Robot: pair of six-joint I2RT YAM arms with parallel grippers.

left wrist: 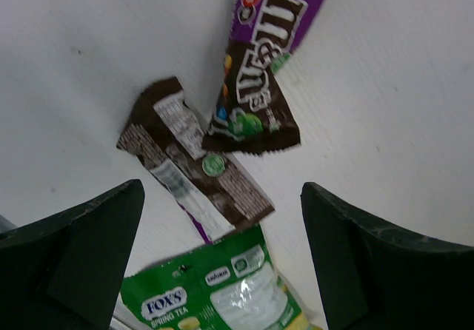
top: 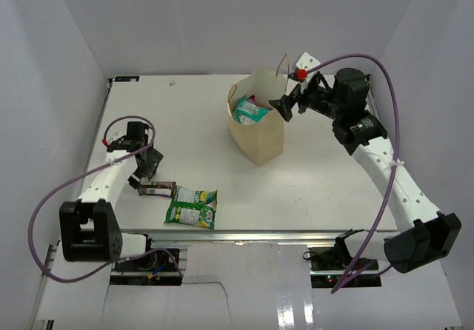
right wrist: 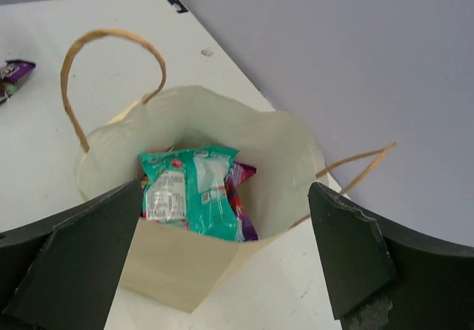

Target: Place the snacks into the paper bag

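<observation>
Right gripper is just off the paper bag's right rim, jaws spread, nothing held. My read is that it has nothing to drop. In the bag is the teal-white packet, with a purple packet under that.

Left gripper is low over the worktop, jaws wide and empty, lined up for a pick. 3 snacks remain out:
- brown bar, below and between its jaws
- purple-brown candy pouch, just ahead, corner overlapping the bar
- green packet, nearest the wrist, touching the bar's other end

Risk: pinching the bar may drag both neighbours. Bag handle stands up beside the right gripper and could snag it.
</observation>
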